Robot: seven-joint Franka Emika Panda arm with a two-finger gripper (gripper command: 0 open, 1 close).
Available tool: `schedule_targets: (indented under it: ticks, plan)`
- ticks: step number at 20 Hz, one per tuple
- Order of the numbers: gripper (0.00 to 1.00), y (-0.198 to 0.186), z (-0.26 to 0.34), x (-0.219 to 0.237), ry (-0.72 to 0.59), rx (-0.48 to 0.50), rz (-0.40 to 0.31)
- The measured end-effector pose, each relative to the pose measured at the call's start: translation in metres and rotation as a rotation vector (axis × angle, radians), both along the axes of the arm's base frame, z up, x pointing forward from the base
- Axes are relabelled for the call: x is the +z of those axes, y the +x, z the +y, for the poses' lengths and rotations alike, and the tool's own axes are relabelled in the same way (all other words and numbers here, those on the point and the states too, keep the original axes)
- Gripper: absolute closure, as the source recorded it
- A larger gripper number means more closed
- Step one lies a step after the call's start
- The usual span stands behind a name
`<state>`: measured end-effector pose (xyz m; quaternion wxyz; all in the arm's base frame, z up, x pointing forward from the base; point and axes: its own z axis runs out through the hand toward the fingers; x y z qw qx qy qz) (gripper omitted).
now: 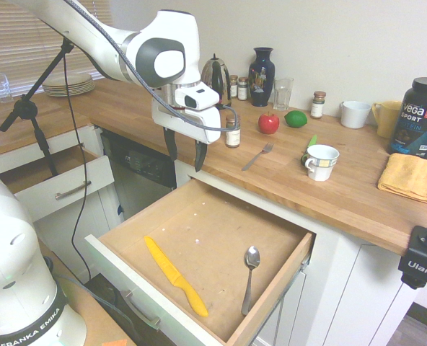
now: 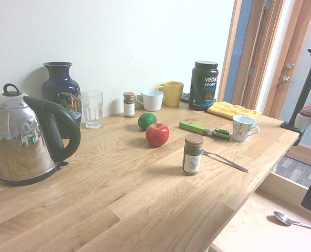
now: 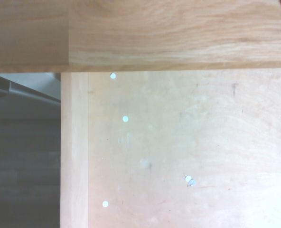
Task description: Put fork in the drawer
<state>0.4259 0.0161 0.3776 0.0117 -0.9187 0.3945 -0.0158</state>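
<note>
Black two-finger gripper (image 1: 187,167)'s spread, holding nothing; slim silver metal fork (image 1: 257,156) lies on the wooden counter (image 1: 221,156). Looks like the approach step; next it needs lining up over the handle.

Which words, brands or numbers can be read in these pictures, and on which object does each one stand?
"vega SPORT": on the black tub.
"FRANKA EMIKA": on the dark band around the robot's base.
"Ulanzi": on the black clamp at the right edge of the first exterior view.
Too small or blurred to read: the labels on the spice jars and the dishwasher's control panel.
</note>
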Motion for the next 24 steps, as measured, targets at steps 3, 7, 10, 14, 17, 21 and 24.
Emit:
schedule_targets:
  ticks: [3, 7, 10, 14, 17, 21, 24]
  plan:
    - [0.0, 0.0, 0.0, -0.001, -0.002, 0.002, -0.002]
    - [0.0, 0.002, -0.004, 0.001, -0.004, -0.01, -0.024]
    - [0.0, 0.008, -0.012, 0.007, -0.011, -0.026, -0.042]
    - [0.0, 0.027, -0.019, 0.013, -0.014, -0.038, -0.055]
    - [0.0, 0.051, -0.025, 0.013, -0.011, -0.046, -0.051]
    - [0.0, 0.088, -0.037, 0.017, -0.014, -0.058, -0.044]
    - [0.0, 0.116, -0.046, 0.019, -0.013, -0.072, -0.041]
